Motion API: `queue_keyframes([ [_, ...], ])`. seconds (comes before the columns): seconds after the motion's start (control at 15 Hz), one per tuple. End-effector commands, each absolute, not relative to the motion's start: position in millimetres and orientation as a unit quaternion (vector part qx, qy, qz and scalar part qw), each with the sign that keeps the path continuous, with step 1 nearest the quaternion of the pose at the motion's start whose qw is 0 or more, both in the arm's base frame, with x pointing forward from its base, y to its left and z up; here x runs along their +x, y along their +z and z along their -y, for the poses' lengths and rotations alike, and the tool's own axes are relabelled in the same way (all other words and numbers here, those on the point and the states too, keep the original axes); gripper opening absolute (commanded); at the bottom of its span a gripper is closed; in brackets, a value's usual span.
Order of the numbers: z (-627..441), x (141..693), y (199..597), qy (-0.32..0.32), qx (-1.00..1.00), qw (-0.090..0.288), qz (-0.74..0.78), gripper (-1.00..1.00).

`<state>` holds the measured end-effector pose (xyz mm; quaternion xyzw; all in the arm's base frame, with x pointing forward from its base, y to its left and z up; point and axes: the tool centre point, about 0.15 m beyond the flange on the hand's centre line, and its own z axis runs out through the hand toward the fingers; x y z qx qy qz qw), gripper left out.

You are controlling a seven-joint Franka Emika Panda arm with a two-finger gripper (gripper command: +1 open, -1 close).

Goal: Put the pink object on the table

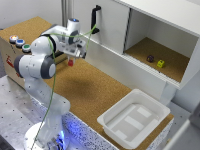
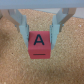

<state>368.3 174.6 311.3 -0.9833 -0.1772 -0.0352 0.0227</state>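
The pink object (image 1: 71, 63) is a small reddish-pink cube held at the tips of my gripper (image 1: 71, 59), well above the cork table (image 1: 95, 90) near its far left end in the exterior view. In the wrist view the pink object (image 2: 40, 46) shows a dark letter A on its upper face. It sits between the two fingers (image 2: 22, 22) of the gripper (image 2: 41, 31), which press its sides. The gripper is shut on it. Speckled cork fills the background well below the cube; the cube does not touch it.
A white tub (image 1: 134, 117) stands at the table's near right end. A white cabinet's open shelf (image 1: 172, 67) holds a dark purple lump (image 1: 150, 58) and a yellow-green cube (image 1: 161, 63). A box with coloured buttons (image 1: 17, 42) stands at the exterior view's left, above the perforated metal base (image 1: 15, 110).
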Motion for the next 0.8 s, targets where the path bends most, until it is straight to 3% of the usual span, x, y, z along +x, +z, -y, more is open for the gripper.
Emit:
queue_keyframes([
  [0.0,-191,427,267,0.03,-0.993,-0.009,0.11,-1.0],
  [0.13,-177,431,251,0.043,-0.998,0.026,0.044,-1.0],
  [0.4,-165,440,234,0.059,-0.997,0.006,0.041,-1.0],
  [0.73,-163,429,206,0.033,-0.999,0.039,-0.001,-1.0],
])
